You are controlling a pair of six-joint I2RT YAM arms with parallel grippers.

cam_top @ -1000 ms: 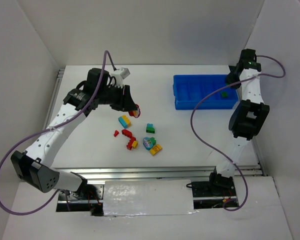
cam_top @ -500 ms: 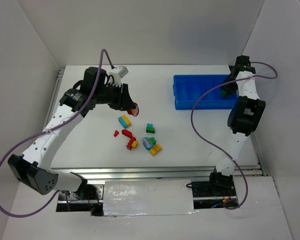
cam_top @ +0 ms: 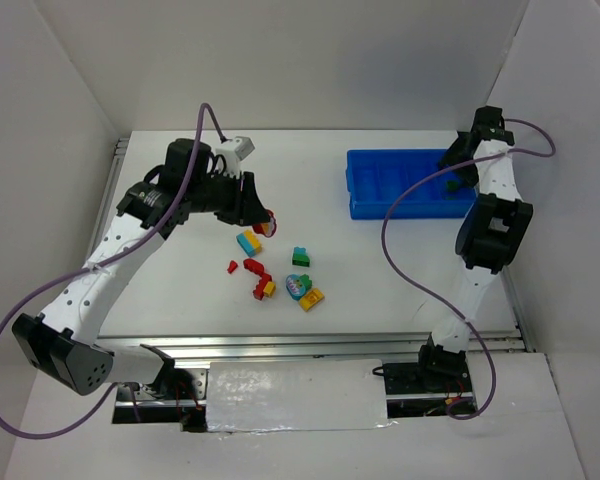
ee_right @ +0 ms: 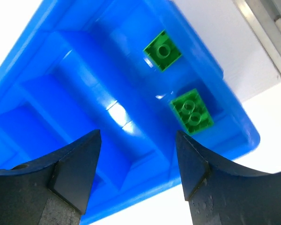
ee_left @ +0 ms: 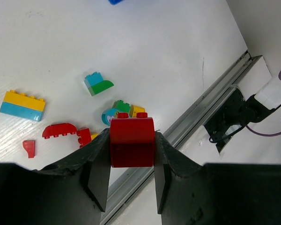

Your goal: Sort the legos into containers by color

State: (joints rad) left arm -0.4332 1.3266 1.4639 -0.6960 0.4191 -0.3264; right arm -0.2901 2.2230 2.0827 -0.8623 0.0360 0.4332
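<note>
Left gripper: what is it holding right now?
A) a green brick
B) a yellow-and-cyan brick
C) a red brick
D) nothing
C: the left wrist view shows the left gripper with its jaws clamped on either side of a red brick.

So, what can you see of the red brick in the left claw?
The red brick is glossy plastic, blocky, with two round studs on top. It stands upright, pinched on both sides between the black fingers of the left claw, above the white table and the loose bricks. Nothing else touches it.
</note>
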